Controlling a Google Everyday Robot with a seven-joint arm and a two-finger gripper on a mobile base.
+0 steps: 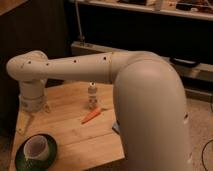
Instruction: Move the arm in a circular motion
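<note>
The arm (150,100) is thick, cream-white and tubular, and it fills the right side of the camera view. From a big rounded joint at the right it runs left as a long segment (75,67) with small dark screw holes, ending in an elbow (27,65) at the far left. From there it turns down into a ribbed wrist (32,100). The gripper (27,117) hangs below that wrist, over the left edge of the wooden table (70,135), with a tan tip pointing down. Nothing shows in its grasp.
On the table stand a small white bottle (91,95), an orange carrot (91,116) lying beside it, and a green plate with a white cup (35,150) at the front left. A dark shelf unit (140,30) runs behind. Pale floor (200,130) lies to the right.
</note>
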